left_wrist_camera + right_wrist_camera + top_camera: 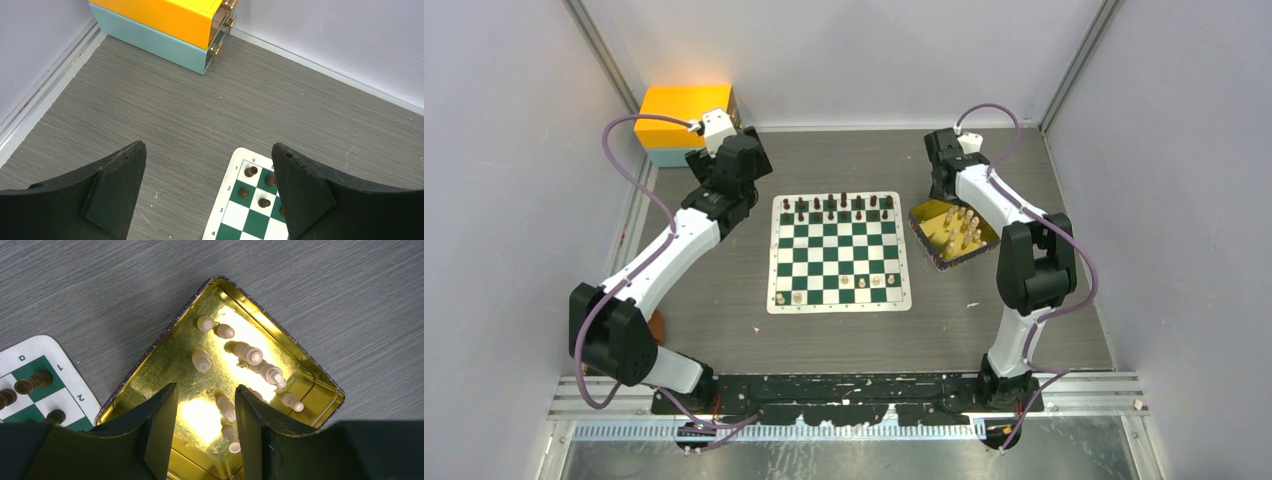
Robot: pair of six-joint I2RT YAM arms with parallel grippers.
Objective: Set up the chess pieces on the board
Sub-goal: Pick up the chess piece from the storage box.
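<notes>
**Right gripper open over the tray, left gripper open by the board corner**

The right gripper [206, 388] hangs over the gold tray [150, 372] with its jaws apart and nothing clamped. 2 of the pale pieces [226, 407] are in the gap, close to the finger at 3 o'clock. These are small, cream, turned figurines with rounded heads. At least 8 of them show in the tray, standing upright on its shiny floor, most of them from 12 to 3 o'clock of the fingers. The tray is a shallow rectangle with a dark outer rim, set cornerwise on the grey table [724, 330].

At 9 o'clock of the tray is a corner of the board [37, 352], a flat mat of green and white checks with a white lettered border. 3 dark pieces [32, 382] stand there.

The left gripper [208, 150] is wide open and empty above bare table. Another board corner sits at 5 o'clock between its fingers, with 5 dark pieces on it.

From above, the board lies mid-table, between the 2 arms. Dark pieces fill much of its 2 rows at 12 o'clock, too small for a sure count. About 6 pale ones stand in the 2 rows at 6 o'clock. The tray is just beside the board at 3 o'clock. An orange and teal box [686, 115] sits at 10 o'clock in the corner.
</notes>
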